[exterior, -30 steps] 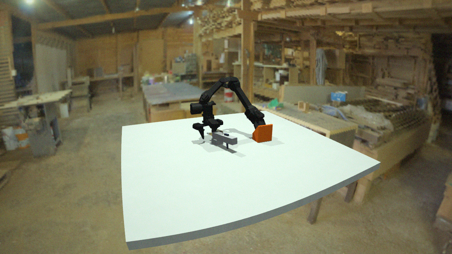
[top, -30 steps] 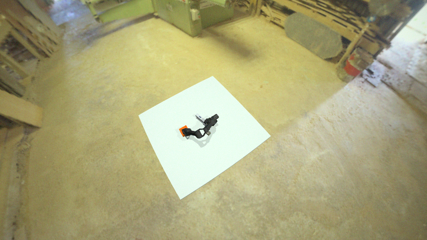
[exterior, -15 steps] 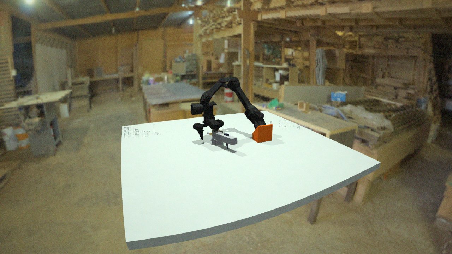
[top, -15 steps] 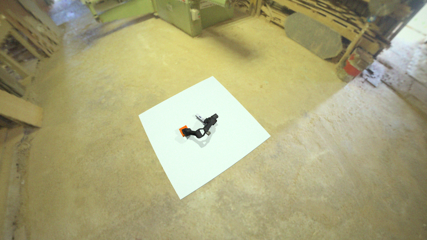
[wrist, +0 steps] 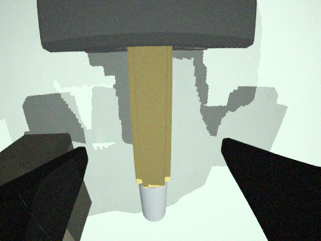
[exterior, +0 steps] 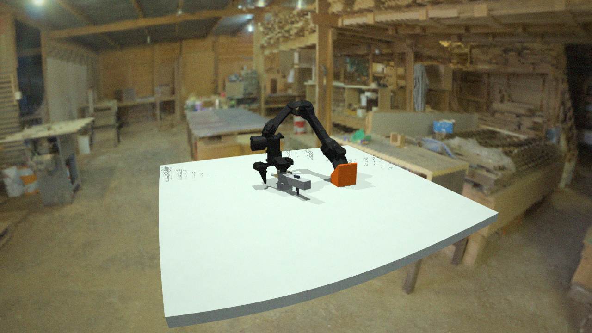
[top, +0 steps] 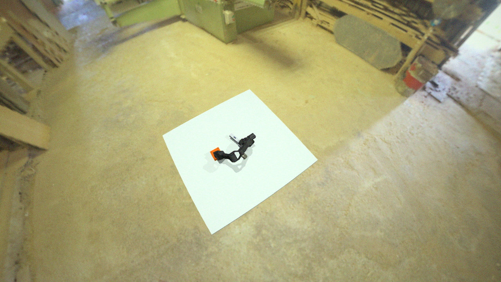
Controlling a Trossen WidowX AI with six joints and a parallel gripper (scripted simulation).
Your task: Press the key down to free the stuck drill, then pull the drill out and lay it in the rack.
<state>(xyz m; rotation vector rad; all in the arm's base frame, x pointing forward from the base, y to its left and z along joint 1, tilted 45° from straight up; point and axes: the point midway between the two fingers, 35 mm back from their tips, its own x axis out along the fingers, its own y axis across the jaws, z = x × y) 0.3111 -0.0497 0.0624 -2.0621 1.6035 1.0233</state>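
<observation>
Now drill (wrist: 150, 120) btwn wide-open claw (wrist: 154, 174) fingers, untouched.

Wrist view, looking down on white table (wrist: 277, 40). Dark grey block (wrist: 147, 2) fills top. Tan drill (wrist: 150, 114) sticks out from block toward camera, ending in pale rounded tip. Gripper (wrist: 154, 170) spread wide, holding nothing; black fingers flank drill tip, apart from it.
</observation>
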